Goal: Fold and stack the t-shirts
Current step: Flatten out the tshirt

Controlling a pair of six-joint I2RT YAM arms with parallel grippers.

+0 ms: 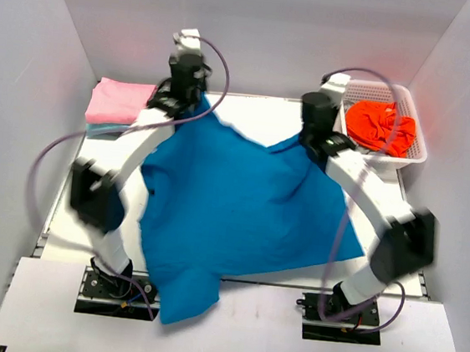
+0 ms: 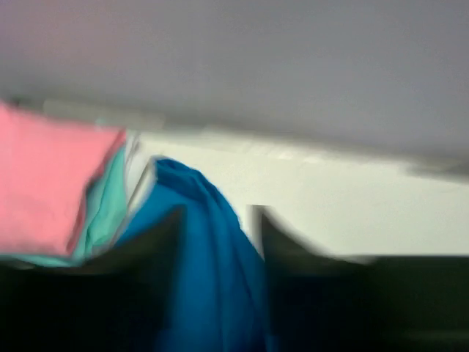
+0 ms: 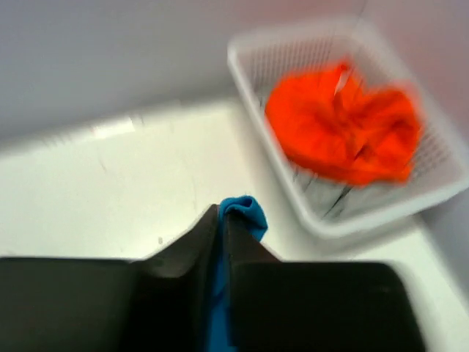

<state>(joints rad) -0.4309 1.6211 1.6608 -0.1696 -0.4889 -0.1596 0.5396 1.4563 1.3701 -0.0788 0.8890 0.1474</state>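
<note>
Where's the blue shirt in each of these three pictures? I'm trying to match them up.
Top external: blue shirt spread over the middle of the white table.
Left wrist: bottom centre, between the open fingers of the left end effector.
Right wrist: only a small tip, bottom centre, pinched by the right end effector.
Shared landmark: the white table, in all three.

No legible text, labels or nos. in any view.
</note>
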